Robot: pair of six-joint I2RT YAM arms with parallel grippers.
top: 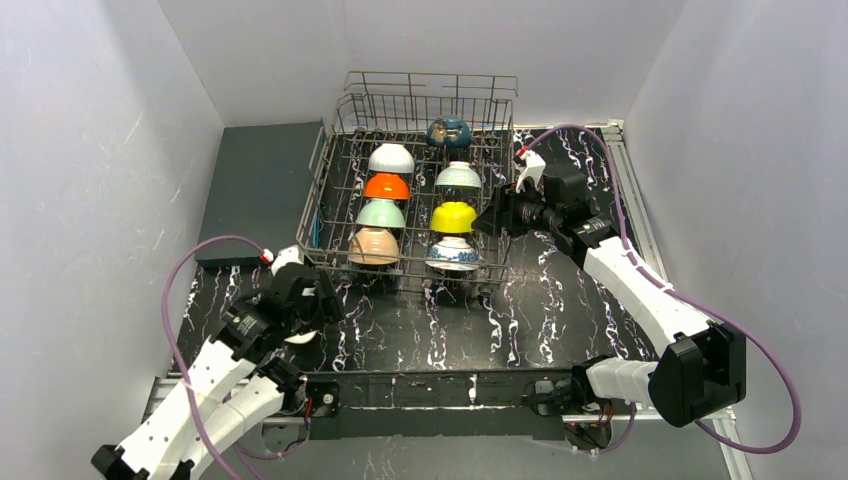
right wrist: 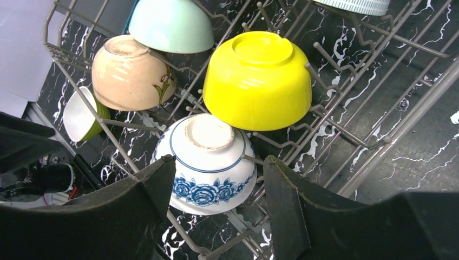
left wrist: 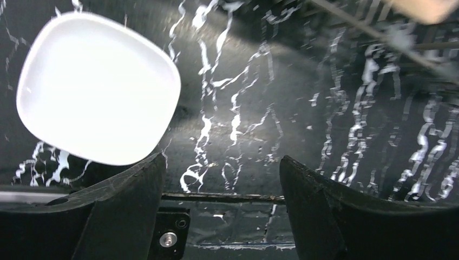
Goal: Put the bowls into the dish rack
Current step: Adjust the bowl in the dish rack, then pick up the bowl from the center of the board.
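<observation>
Grey slab point(top: 260, 190) lies flat at the far left of the black marbled table point(top: 540, 320), just beside the rack point(top: 430, 90). Nearer the front, the left gripper point(left wrist: 222, 184) hangs low over the table with its fingers spread wide and nothing between them. A lime bowl point(right wrist: 81, 116) sits loose on the table just to one side of them, outside the rack's near left corner, its white inside showing. The wire rack stands in the middle of the table, and eight bowls rest in it in two rows, bases turned up and leaning on the tines. The left row, from back to front, holds a white bowl point(top: 391, 157), an orange bowl point(top: 386, 186), a mint bowl point(top: 381, 213) and a peach bowl point(top: 373, 245). The right row holds a dark blue bowl point(top: 449, 131) at the back, then a pale ribbed bowl point(top: 459, 176), a yellow bowl point(top: 453, 216) and a blue-flowered bowl point(top: 451, 254) at the front. The right gripper point(right wrist: 219, 162) hovers at the rack's right side, level with the yellow bowl, fingers apart and pinching nothing. From its wrist camera the blue-flowered bowl shows between the two fingers, below them.
</observation>
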